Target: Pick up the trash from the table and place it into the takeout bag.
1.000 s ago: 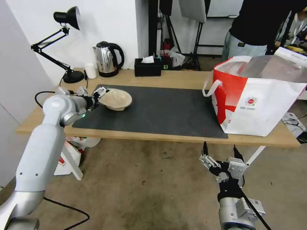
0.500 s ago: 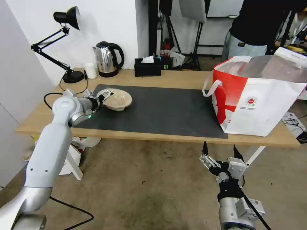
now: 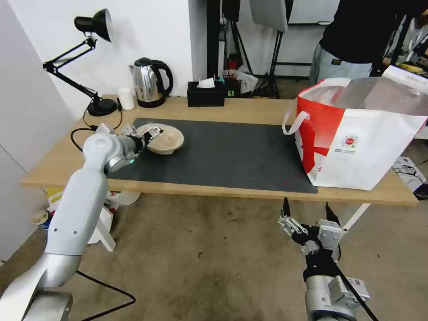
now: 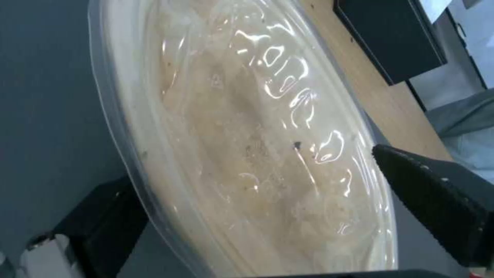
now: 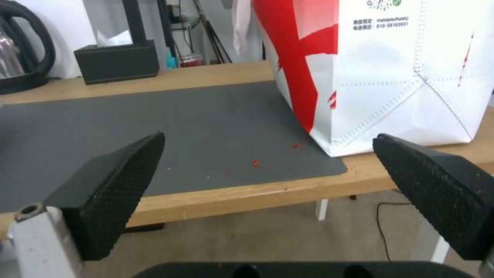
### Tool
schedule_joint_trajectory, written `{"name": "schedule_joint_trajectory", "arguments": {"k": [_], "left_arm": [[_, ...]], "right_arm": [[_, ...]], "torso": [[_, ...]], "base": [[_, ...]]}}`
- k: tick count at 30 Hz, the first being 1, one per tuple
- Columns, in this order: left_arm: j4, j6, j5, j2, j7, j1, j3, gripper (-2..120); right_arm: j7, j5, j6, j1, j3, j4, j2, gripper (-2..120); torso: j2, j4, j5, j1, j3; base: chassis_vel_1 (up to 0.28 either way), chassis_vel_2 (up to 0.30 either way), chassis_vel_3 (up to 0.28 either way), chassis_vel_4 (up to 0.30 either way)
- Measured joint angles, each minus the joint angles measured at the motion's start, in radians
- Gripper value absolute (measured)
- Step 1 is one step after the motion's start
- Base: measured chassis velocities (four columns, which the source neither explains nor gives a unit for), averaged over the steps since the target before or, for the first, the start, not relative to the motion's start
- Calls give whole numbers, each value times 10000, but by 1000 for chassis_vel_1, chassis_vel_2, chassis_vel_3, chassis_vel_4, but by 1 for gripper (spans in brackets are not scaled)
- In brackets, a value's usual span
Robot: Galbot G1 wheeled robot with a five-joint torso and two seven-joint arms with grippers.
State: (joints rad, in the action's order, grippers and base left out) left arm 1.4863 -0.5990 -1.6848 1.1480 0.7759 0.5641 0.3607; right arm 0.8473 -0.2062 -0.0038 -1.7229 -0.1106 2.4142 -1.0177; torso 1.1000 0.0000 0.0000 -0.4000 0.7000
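Head view: long light-wood table (image 3: 249,111) across the middle, white legs below, with a dark grey mat (image 3: 223,156) over most of its top. On the table's right end, takeout bag (image 3: 356,133) upright and open, white with a broad red panel, one white loop handle hanging just over the mat's right edge, silver lining visible inside. Along the far edge behind the mat: black desk lamp (image 3: 89,62), steel kettle (image 3: 150,82), black tissue box (image 3: 206,93), small white cup (image 3: 126,98). Near the mat's left end, shallow beige bowl (image 3: 166,139), tilted toward the left arm; whether its base touches the mat, hard to tell from here. Left gripper (image 3: 149,133) at the bowl's near rim, fingers on either side of the wall; in the left wrist view the bowl (image 4: 257,154) glossy with crumbs inside, one black pad (image 4: 437,197) over the inner side and the other below the outer side, open and not clamped on the rim. Right gripper (image 3: 307,213) a little above table height, in front of the table's near edge, pointing level toward the table, fingers spread wide and empty. A few small red specks (image 5: 254,163) on the mat near the bag.
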Motion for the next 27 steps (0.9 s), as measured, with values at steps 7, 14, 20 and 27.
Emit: {"name": "schedule_joint_trajectory", "arguments": {"k": [7,14,20,27], "left_arm": [[-43,-7,61,74,-86,-29,-50,94],[-37,-11,105,79,-112,-6,-49,67],[35,-11,109,14,-139,39,-9,45],[79,-8,118,-60,-186,89,23,21]], "right_arm": [[0,0,0,0,0,0,0,100],[0,0,0,0,0,0,0,100],[0,0,0,0,0,0,0,100],[0,0,0,0,0,0,0,100]], "torso": [[0,-1,0,0,0],[0,-1,0,0,0],[0,0,0,1,0],[0,0,1,0,0]], "base": [[0,0,0,0],[0,0,0,0],[0,0,0,0],[0,0,0,0]]}}
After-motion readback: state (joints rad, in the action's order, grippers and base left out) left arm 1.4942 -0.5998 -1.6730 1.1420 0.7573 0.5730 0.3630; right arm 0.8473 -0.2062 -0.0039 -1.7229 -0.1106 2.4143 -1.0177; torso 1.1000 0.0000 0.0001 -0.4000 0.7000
